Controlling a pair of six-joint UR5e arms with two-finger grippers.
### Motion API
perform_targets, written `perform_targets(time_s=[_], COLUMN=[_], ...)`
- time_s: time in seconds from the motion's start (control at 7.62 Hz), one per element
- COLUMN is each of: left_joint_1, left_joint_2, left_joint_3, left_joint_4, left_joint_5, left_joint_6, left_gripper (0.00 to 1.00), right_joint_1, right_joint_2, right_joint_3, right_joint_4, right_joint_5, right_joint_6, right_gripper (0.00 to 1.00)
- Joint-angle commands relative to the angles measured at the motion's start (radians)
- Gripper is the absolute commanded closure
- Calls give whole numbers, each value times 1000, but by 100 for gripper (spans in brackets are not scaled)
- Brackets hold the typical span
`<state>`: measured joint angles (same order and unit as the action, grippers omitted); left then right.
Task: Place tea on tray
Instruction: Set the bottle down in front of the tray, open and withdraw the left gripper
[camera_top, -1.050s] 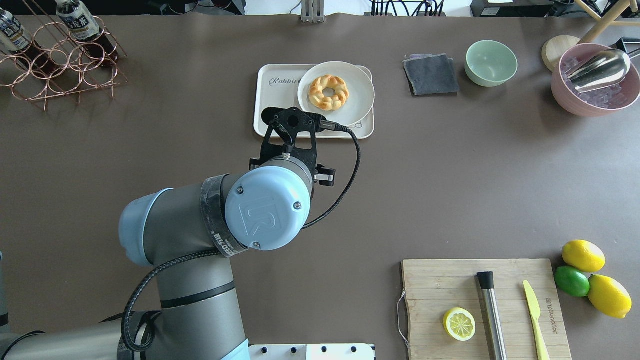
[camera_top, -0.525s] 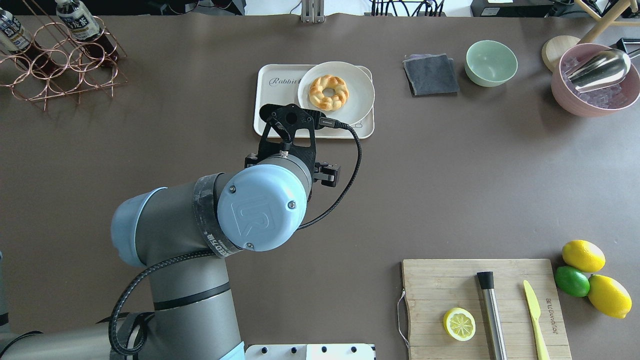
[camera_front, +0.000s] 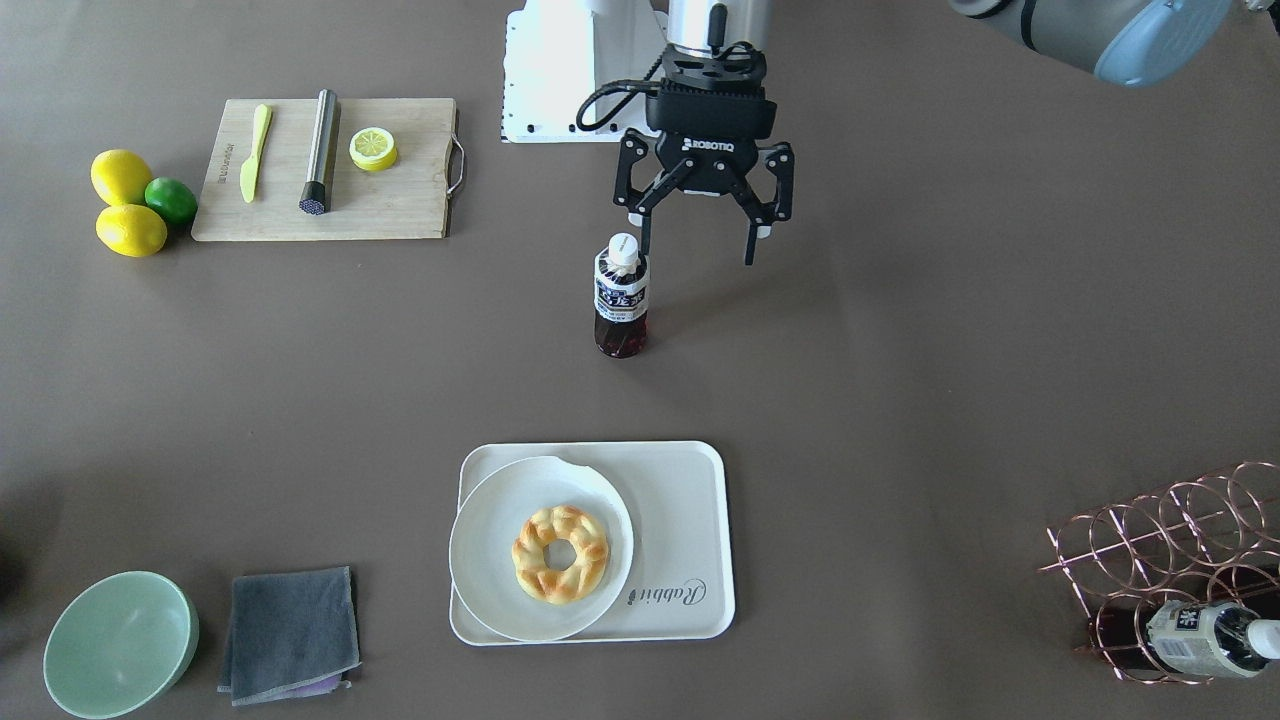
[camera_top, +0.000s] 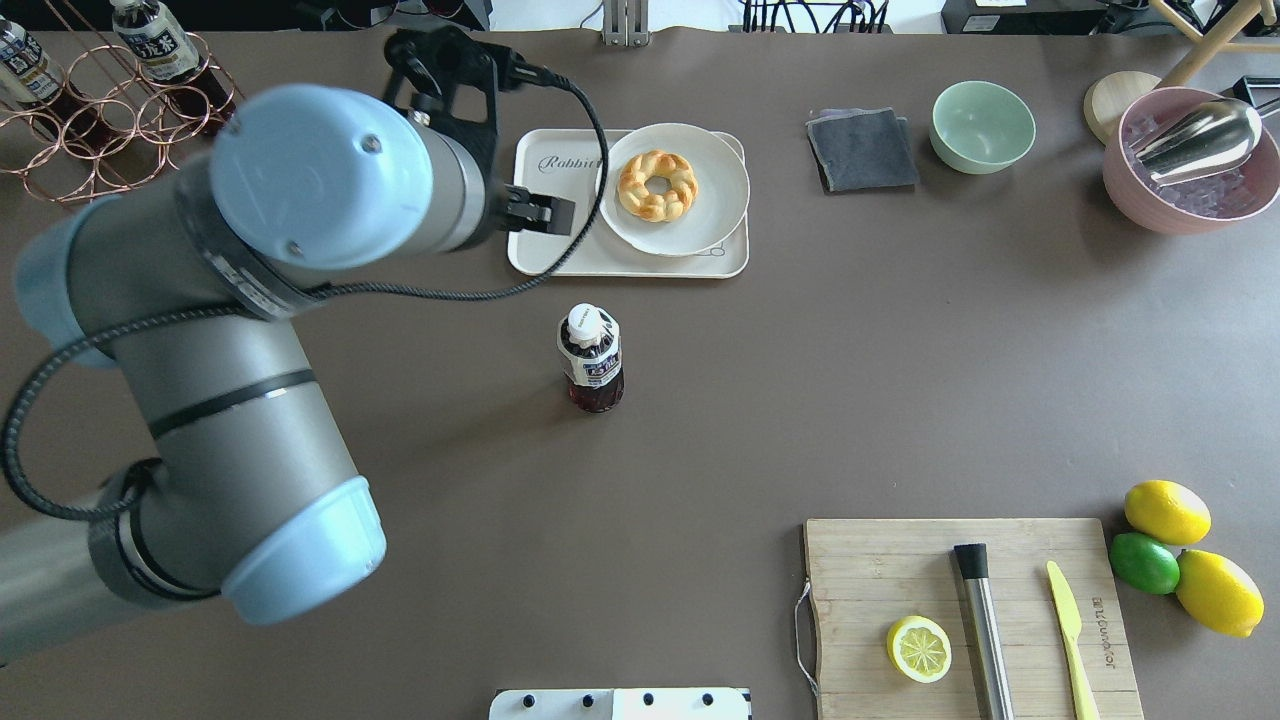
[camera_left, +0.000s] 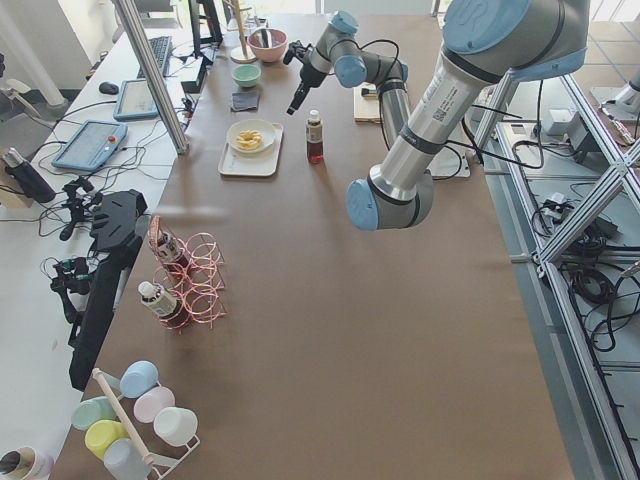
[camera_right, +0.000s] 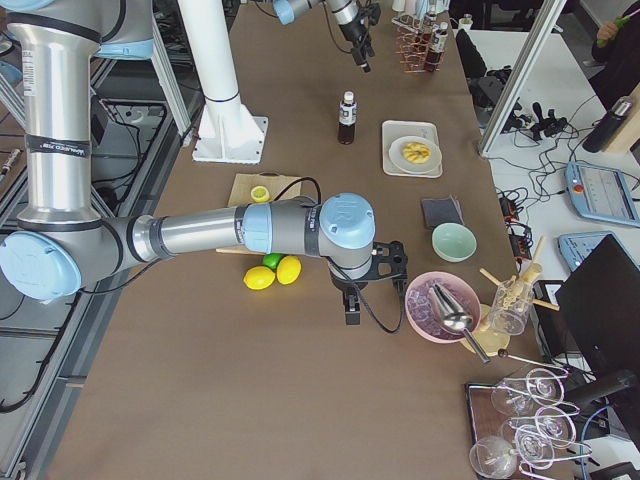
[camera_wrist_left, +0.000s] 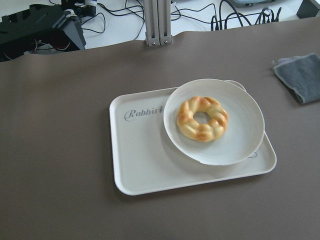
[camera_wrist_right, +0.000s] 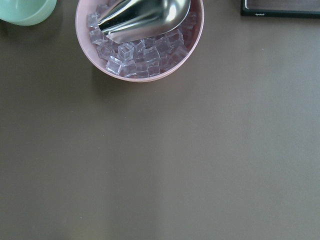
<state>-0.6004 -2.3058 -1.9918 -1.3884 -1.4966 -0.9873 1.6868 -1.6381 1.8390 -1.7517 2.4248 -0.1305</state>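
Note:
The tea (camera_front: 620, 295) is a small bottle of dark liquid with a white cap. It stands upright on the bare table, on the robot's side of the tray (camera_front: 685, 490), and also shows in the overhead view (camera_top: 590, 358). The cream tray (camera_top: 545, 245) reads "Rabbit" and carries a round plate (camera_front: 490, 570) with a doughnut (camera_front: 560, 553). My left gripper (camera_front: 698, 255) is open and empty, raised above the table beside the bottle and apart from it. My right gripper (camera_right: 351, 312) hangs near the pink bowl; it is open.
A copper rack (camera_top: 130, 150) at the far left holds two more bottles (camera_top: 155, 45). A grey cloth (camera_top: 862, 150), green bowl (camera_top: 982, 125) and pink ice bowl (camera_top: 1190, 200) stand far right. A cutting board (camera_top: 900, 570) and lemons (camera_top: 1165, 510) lie near right.
My left arm has risen and swung left and toward the far side. The bottle, hidden under the wrist before, now shows standing alone on the table.

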Motion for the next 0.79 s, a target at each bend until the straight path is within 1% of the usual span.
perform_targets(time_s=[0.0,0.13,0.26,0.39,0.52,0.66], left_joint_1=[-359,-463,-533,-621,-663,-726], left_joint_2=[138,219,274,340,421,534], left_joint_3=[-13,-7,-2,40,60,68], left_joint_4=[-8,-15,-9,-15,-82,-229], left_joint_5=[-332,-412,-436,-442,-441,-439], left_joint_6=[300,453,463,466,479,478], left_gripper=[2,2,2,2,2,2], right_joint_1=[-45,-99,-155,-214,-273,-341], right_joint_2=[66,113,156,191,233,275], right_joint_3=[20,29,37,52,62,77], right_joint_4=[-2,-3,-2,-2,0,0], right_joint_5=[8,8,7,4,-1,-6], right_joint_6=[61,147,216,277,348,436], right_gripper=[0,0,0,0,0,0])
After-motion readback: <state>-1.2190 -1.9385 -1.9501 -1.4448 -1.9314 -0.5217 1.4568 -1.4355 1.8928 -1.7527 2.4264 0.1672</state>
